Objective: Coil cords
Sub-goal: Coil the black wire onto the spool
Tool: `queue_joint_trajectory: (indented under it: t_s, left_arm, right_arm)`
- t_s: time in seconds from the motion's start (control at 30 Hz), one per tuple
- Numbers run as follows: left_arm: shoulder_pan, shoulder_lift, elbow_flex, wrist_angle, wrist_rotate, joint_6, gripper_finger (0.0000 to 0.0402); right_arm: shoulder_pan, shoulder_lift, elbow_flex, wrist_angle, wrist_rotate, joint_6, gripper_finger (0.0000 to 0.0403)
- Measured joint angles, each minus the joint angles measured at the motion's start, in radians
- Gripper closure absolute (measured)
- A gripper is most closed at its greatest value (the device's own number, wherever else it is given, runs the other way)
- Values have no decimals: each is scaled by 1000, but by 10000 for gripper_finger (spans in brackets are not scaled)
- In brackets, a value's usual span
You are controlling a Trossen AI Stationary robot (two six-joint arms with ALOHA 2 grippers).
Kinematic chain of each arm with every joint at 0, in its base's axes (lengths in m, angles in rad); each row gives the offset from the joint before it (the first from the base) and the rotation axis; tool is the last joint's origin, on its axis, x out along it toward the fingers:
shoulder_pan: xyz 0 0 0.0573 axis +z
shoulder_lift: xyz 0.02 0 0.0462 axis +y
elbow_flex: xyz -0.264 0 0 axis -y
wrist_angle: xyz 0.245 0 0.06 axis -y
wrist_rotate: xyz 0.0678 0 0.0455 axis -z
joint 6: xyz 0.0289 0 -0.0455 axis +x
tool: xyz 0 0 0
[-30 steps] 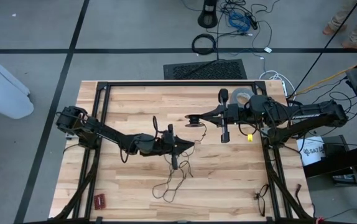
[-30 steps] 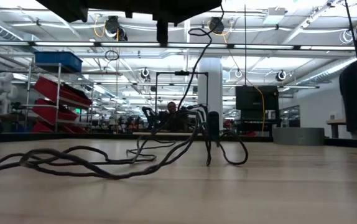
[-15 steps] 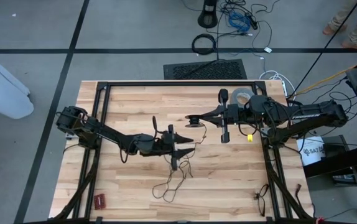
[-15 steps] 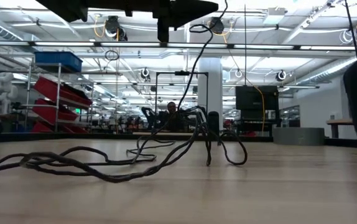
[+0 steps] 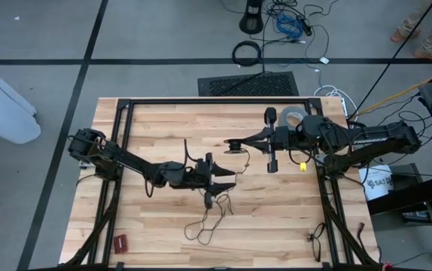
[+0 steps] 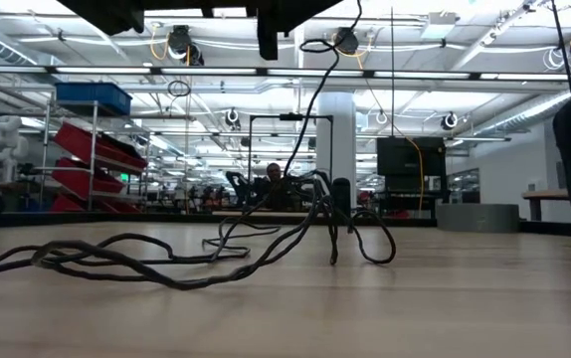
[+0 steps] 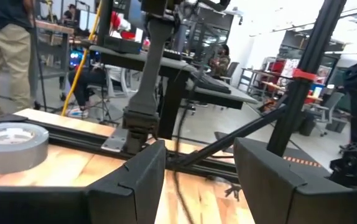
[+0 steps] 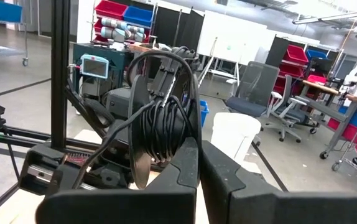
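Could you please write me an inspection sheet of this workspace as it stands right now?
Surface: wooden table inside a black frame.
Job's things: thin black cord lies loose and tangled on the table's near half, with a strand rising to the spool; part is already wound on that spool.
Clutter: grey tape roll at the far edge; small red item at the near left corner; small black wire bundle near right.
Hands: left hand open above the cord, holding nothing; right hand shut on the spool.
Cables: several on the floor beyond the table.
Surroundings: white bin on the floor at left; workshop shelving, chairs, people in the background.
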Motion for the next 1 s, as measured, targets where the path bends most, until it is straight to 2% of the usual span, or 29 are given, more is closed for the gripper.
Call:
queue_joint_trajectory:
  t_s: [0.37, 0.5, 1.0]
  left_arm:
    - [0, 114, 0, 152, -7, 0, 204]
    - [0, 136, 9, 157, -13, 1, 209]
    - [4, 138, 16, 154, -36, 11, 267]
  right_arm:
    - [0, 0, 0, 1, 1, -8, 403]
    - [0, 0, 0, 1, 0, -8, 403]
    - [0, 0, 0, -15, 0, -8, 403]
